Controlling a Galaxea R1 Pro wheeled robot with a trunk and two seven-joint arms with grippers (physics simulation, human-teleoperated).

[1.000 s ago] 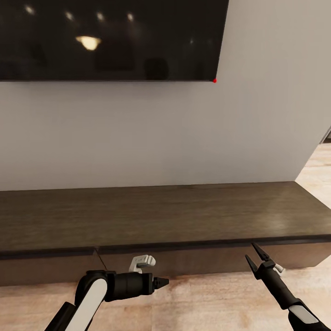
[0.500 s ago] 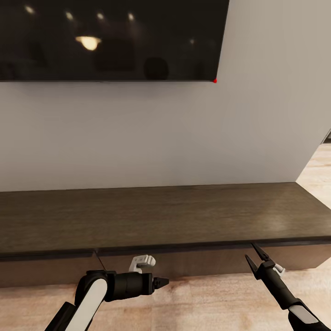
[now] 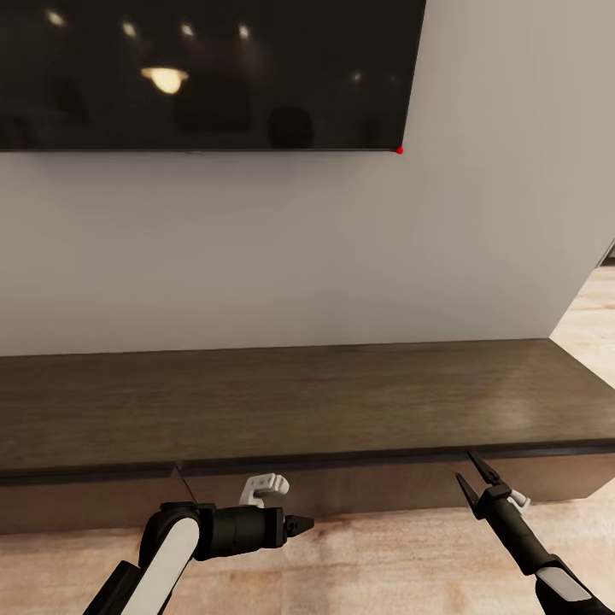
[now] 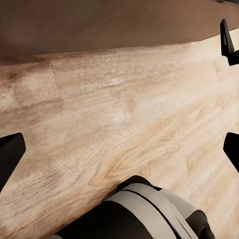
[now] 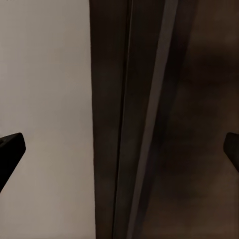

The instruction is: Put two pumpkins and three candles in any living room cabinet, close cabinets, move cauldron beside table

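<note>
The long, low, dark brown wood cabinet [image 3: 299,401] is stretching from 9 to 3 o'clock. The right gripper [image 3: 472,476] is gaping wide, holding nothing; the left gripper [image 3: 303,523] is open and empty too.

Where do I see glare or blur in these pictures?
Head view: ceiling lights reflect on the black TV, and a pale sheen lies on the cabinet top at the right. Right wrist view: the cabinet edge is close and soft, without sharp detail.

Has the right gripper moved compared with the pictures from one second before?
No. The right gripper keeps its place beside the cabinet front edge; its open fingertips sit at the same seam.
</note>
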